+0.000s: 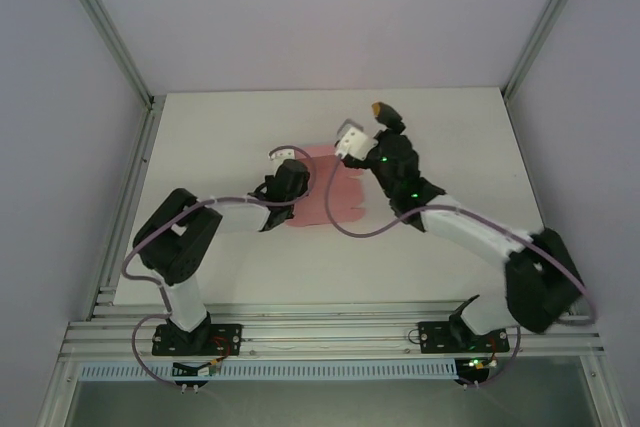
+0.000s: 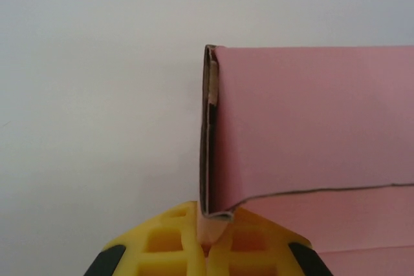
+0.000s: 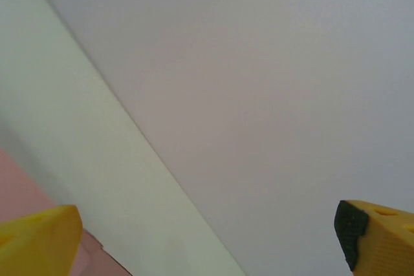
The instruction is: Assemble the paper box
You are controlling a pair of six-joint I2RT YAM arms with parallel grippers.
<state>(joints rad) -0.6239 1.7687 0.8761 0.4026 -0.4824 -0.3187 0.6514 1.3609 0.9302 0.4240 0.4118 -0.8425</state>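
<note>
Enclosing white table [image 1: 220, 147], paper box [image 1: 345, 197]: pale walls [image 1: 320, 17]

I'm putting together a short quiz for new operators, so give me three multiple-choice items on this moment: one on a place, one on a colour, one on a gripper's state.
1. Where on the table does the paper box lie?
A. Near the middle.
B. In the far left corner.
C. Overhanging the near edge.

2. What colour is the paper box?
A. Blue.
B. Pink.
C. Green.

3. How do the jaws of the left gripper stand?
A. Wide apart above the table.
B. Shut on an edge of the paper box.
C. Shut on a cable.

Answers:
1 A: the top view shows it central on the table.
2 B: it is pink in the top and left wrist views.
3 B: the left wrist view shows them pinched on the folded edge's lower corner.
</note>
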